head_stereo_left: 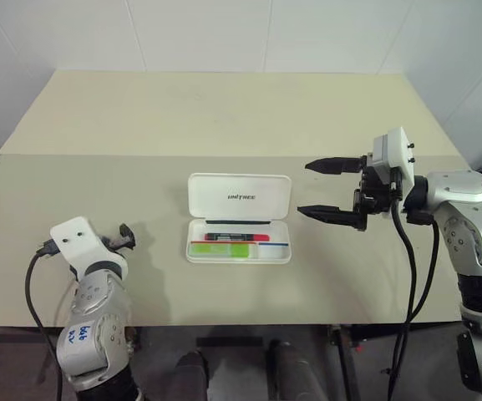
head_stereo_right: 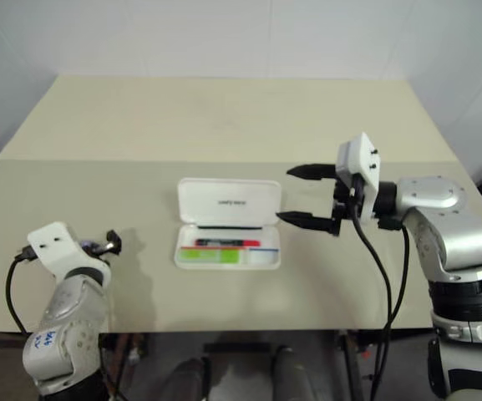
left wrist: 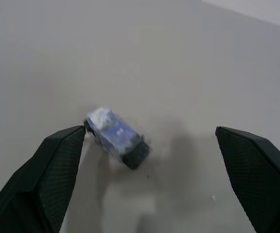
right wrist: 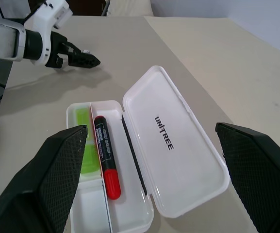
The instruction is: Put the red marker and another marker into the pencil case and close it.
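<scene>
A small blue-and-white object (left wrist: 116, 137) lies on the table (left wrist: 178, 58) between spread fingers (left wrist: 47, 179).

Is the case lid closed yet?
No. The case lies open, its lid flat back, with the red marker and green marker showing inside.

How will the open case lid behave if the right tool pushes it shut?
The lid looks like stiff plastic, so it should swing as one piece. The case seems light and may slide on the smooth table. The markers lie flat inside, so probably no jam.
</scene>
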You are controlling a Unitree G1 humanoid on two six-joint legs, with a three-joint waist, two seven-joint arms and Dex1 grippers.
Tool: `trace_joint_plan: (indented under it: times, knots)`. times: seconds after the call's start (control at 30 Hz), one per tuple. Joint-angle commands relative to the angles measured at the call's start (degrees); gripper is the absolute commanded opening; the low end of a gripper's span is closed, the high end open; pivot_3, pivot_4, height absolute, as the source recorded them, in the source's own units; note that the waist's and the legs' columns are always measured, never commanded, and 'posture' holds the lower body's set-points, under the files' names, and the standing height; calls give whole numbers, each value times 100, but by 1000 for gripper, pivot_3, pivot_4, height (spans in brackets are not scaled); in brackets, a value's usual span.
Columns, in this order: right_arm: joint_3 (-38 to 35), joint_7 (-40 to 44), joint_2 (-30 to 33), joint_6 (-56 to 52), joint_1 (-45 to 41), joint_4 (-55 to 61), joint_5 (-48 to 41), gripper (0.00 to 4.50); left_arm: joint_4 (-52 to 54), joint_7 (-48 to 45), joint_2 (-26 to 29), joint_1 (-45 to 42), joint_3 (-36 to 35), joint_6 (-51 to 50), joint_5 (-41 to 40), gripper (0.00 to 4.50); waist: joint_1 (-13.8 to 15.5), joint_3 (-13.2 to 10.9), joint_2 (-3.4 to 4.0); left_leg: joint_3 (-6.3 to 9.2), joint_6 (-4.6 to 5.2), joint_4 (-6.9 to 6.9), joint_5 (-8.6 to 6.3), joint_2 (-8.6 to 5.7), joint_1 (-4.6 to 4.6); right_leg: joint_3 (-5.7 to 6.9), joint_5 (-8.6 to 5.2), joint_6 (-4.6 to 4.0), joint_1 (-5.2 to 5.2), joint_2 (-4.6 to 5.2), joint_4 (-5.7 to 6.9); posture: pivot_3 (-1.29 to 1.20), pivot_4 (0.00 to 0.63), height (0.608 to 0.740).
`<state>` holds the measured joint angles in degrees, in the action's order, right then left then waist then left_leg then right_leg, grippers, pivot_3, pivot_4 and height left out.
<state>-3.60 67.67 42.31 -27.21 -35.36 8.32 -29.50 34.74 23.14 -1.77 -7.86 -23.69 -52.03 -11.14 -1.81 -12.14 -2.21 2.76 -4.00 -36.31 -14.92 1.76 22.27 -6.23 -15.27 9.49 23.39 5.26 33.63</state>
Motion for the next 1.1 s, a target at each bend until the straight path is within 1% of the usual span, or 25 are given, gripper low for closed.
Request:
trace_joint_plan:
  times: [0.03, 0.3, 0.63, 0.77, 0.8, 0.87, 1.1]
  knots:
    - [-235, -41, 174, 35, 6, 164, -103, 4454, 67, 169, -47, -66, 69, -64, 250, 4500, 14, 0, 0, 0, 0, 2, 0, 0, 0, 0, 0, 0, 1, 0, -1, 0, 150, 740]
    - [-302, -152, 261, -34, 133, 305, -187, 4454, -216, 310, -166, -312, -4, -65, 505, 4500, 22, -1, -2, 0, -1, 2, 0, 0, 2, 1, -1, -3, 0, 1, -7, 0, 150, 740]
    - [-454, -354, 383, -186, 357, 603, -326, 4454, -982, 357, -177, -1012, -193, 123, 524, 4500, 25, -1, -2, 0, -1, 2, 0, 0, 2, 2, -1, -2, 0, 1, -7, 0, 150, 740]
    - [-522, -395, 470, -212, 461, 668, -379, 4454, -1063, 399, -229, -1102, -177, 149, 539, 4500, 28, -1, -2, 0, -1, 2, 0, 0, 2, 2, 1, 2, 0, 1, -7, 0, 150, 740]
    - [-543, -396, 493, -223, 477, 676, -398, 4500, -1059, 456, -271, -1115, -186, 114, 557, 4113, 29, -1, -2, 0, -1, 2, 0, 0, 2, 2, 2, 3, 0, 1, -7, 0, 150, 740]
    - [-570, -389, 534, -239, 507, 689, -424, 4500, -1054, 547, -347, -1129, -189, 16, 589, 3623, 34, -1, -2, 0, -1, 1, 0, 0, 2, 2, 2, 4, 0, 1, -7, 0, 150, 740]
    - [-543, -323, 604, -331, 566, 749, -539, 4500, -964, 536, -448, -1108, -166, -108, 637, 1177, 55, -1, -2, 0, -1, -1, 0, -2, 2, 2, 3, 4, -2, 2, -7, 0, 150, 740]
